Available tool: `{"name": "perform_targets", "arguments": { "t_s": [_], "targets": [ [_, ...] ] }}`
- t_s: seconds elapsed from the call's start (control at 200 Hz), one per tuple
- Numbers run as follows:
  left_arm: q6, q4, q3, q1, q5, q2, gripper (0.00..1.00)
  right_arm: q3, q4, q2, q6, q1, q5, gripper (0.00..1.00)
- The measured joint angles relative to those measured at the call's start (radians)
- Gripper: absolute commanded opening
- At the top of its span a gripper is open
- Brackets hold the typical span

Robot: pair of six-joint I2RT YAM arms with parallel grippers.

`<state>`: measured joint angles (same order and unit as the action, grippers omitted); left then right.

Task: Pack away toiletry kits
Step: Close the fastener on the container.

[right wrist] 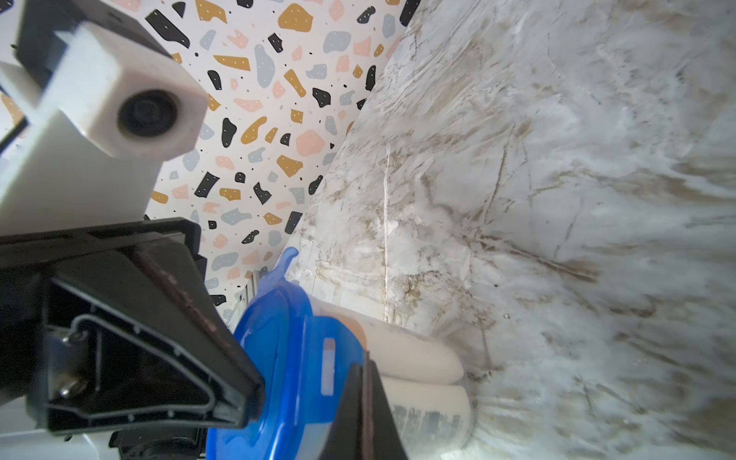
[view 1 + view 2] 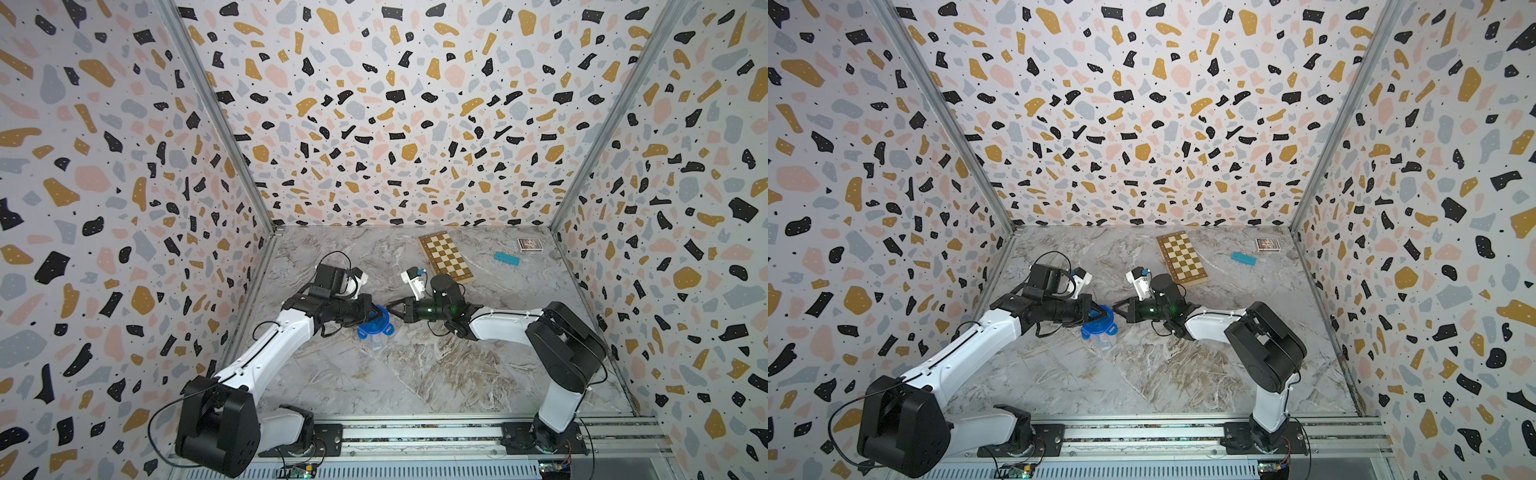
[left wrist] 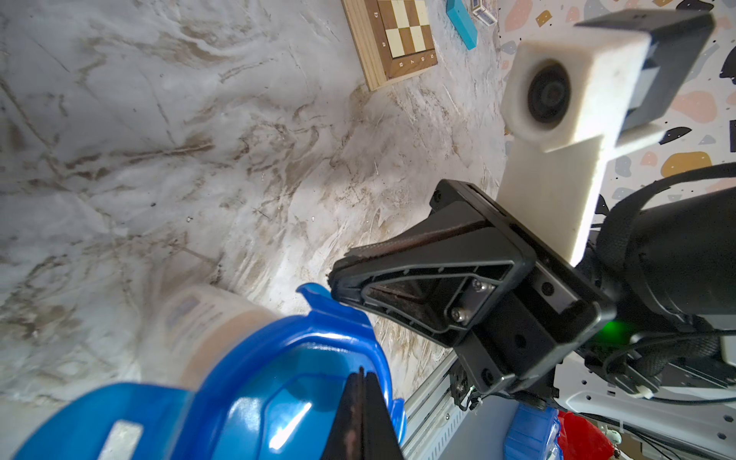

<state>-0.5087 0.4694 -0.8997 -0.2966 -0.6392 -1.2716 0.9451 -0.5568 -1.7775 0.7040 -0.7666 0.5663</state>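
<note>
Tub (image 2: 377, 343) of clear plastic sits near the middle of the marble table (image 2: 415, 374), a little below the centre of both top views, with its blue lid (image 2: 374, 327) on top. The lid's tabs splay outward rather than lying flat against the wall. In the left wrist view one tab (image 3: 314, 292) curls up free at the rim.

The left gripper (image 2: 371, 313) reaches in from the left of the frame. Its jaws are pressed together, only a thin seam between them, and the tip rests on the lid. The right gripper (image 2: 389, 308) comes in from the right with its jaws closed as well, holding nothing. Its tip is just beside the lid's edge, next to that raised tab, but whether it touches cannot be told.

Through the clear wall in the right wrist view, two white bottles (image 1: 414, 354) lie side by side, touching, with an orange tint at the lid end. The rest of the contents cannot be made out.

Toward the upper right of the table lie a wooden chessboard (image 2: 446, 257), a teal block (image 2: 507, 258) to its right and a small patterned box (image 2: 530, 244) near the back corner — all well apart from the tub.
</note>
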Motion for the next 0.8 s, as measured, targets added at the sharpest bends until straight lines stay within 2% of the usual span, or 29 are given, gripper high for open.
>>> {"name": "perform_targets", "arguments": {
  "t_s": [0.025, 0.135, 0.2, 0.295, 0.375, 0.516, 0.596, 0.706, 0.801],
  "targets": [
    [-0.002, 0.000, -0.005, 0.000, -0.003, 0.002, 0.27, 0.000, 0.023, 0.012, -0.014, 0.003, -0.008, 0.04],
    [0.003, 0.040, -0.026, 0.000, 0.034, 0.035, 0.34, 0.006, 0.116, 0.076, -0.087, 0.011, -0.051, 0.37],
    [0.004, 0.079, -0.035, 0.000, 0.062, 0.070, 0.40, 0.024, 0.174, 0.114, -0.143, 0.014, -0.084, 0.51],
    [0.008, 0.132, -0.056, 0.001, 0.113, 0.151, 0.41, 0.064, 0.248, 0.158, -0.226, 0.011, -0.127, 0.58],
    [0.003, 0.168, -0.067, 0.003, 0.158, 0.248, 0.30, 0.088, 0.291, 0.190, -0.293, 0.000, -0.159, 0.58],
    [-0.003, 0.251, -0.053, 0.006, 0.203, 0.371, 0.12, 0.145, 0.365, 0.198, -0.387, -0.046, -0.172, 0.43],
    [-0.003, 0.288, -0.009, 0.007, 0.202, 0.399, 0.03, 0.183, 0.397, 0.182, -0.423, -0.071, -0.162, 0.39],
    [-0.013, 0.318, 0.090, 0.007, 0.174, 0.401, 0.00, 0.247, 0.435, 0.131, -0.479, -0.114, -0.156, 0.34],
    [-0.028, 0.344, 0.149, 0.007, 0.161, 0.403, 0.00, 0.281, 0.455, 0.086, -0.513, -0.151, -0.158, 0.18]
  ]
}}
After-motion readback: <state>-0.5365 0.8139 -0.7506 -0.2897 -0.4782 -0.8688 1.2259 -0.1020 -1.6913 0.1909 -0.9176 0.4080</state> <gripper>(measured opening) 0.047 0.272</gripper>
